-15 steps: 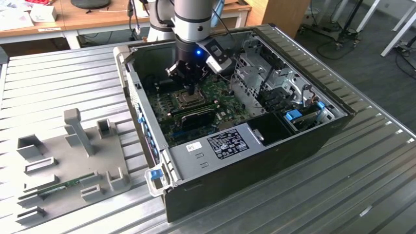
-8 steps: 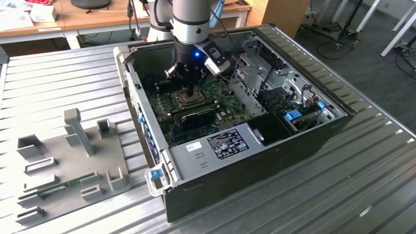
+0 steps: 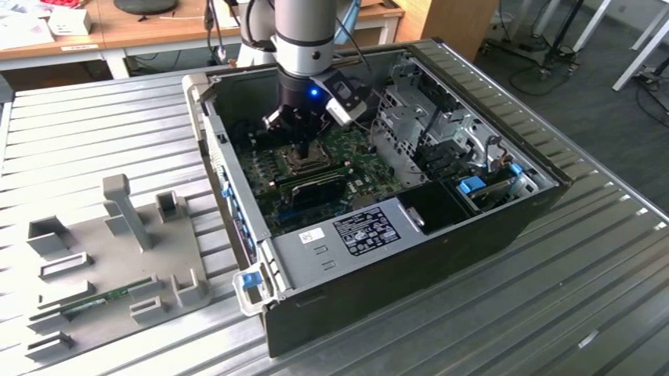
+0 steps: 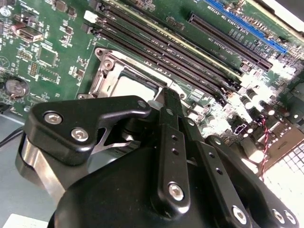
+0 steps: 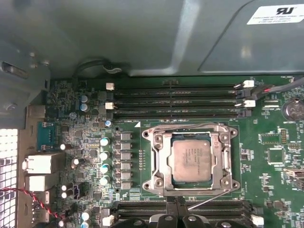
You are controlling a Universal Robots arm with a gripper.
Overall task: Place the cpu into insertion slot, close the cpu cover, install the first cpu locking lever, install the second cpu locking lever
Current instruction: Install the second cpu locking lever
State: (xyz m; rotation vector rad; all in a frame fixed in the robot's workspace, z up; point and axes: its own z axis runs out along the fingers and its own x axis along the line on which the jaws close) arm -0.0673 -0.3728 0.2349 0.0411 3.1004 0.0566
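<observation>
Exterior view: the gripper (image 3: 301,149) hangs inside the open computer case (image 3: 522,204), over the motherboard (image 3: 350,157); whether its fingers are parted I cannot tell. First wrist view: the cpu (image 5: 191,160), dull grey, sits in its socket with the cpu cover (image 5: 161,161) framing it, its faint print unreadable.

A robotics lab is hosting this bench test: an opened computer case (image 3: 418,196) is lying on a ribbed metal table (image 3: 94,133), wooden desks (image 3: 157,27) are standing beyond the arm, and grey fixture blocks (image 3: 115,251) are sitting nearby.
</observation>
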